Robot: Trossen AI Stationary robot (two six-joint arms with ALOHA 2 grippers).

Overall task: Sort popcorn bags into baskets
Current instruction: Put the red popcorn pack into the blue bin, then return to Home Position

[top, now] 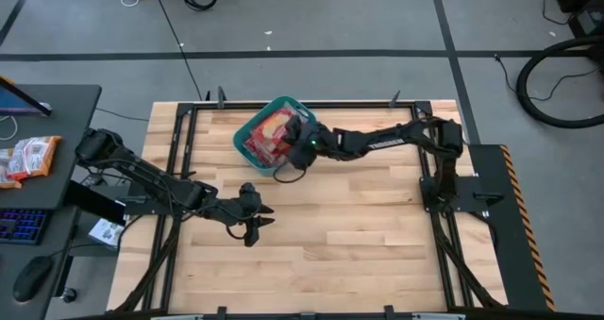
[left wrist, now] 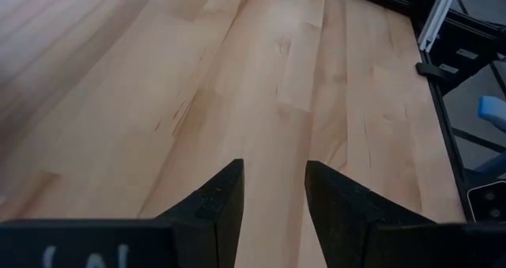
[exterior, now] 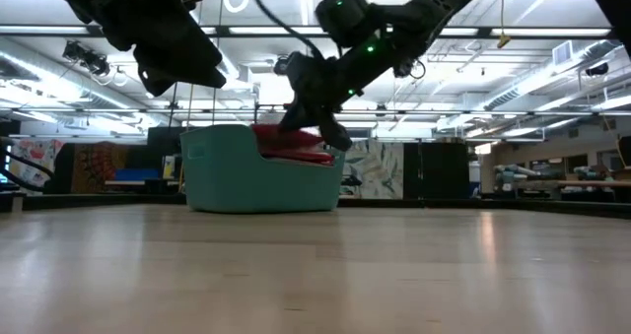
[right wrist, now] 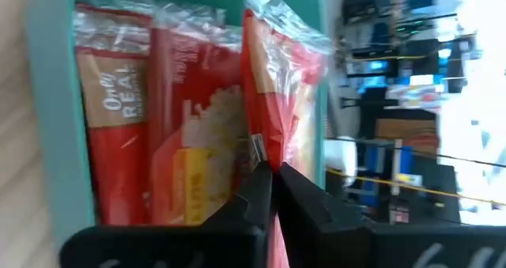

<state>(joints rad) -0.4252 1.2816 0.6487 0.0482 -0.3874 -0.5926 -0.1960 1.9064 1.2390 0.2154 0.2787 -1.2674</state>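
Observation:
The teal basket point(top: 247, 129) point(exterior: 258, 172) stands on the far middle of the table with several red popcorn bags point(top: 272, 136) point(right wrist: 115, 118) packed in it on edge. Their tops point(exterior: 296, 143) stick out above its rim. My right gripper point(top: 300, 146) point(exterior: 331, 129) point(right wrist: 273, 177) reaches into the basket's right side and is shut on one bag point(right wrist: 278, 70). My left gripper point(top: 256, 222) point(left wrist: 273, 185) is open over bare wood at the table's middle, well short of the basket. No bags show loose on the table. My right gripper pinches the red body of one bag between its two fingers. It comes slanting down from the table's right. The bag stands on edge inside the basket beside the other bags, against the basket's wall.
A dark side desk on the left carries an orange-white snack packet point(top: 28, 156), a keyboard point(top: 21, 224) and a mouse point(top: 30, 277). Black frame rails point(top: 175, 141) run along the table's edges. Bare wood point(top: 359, 235) fills the near and right parts of the table.

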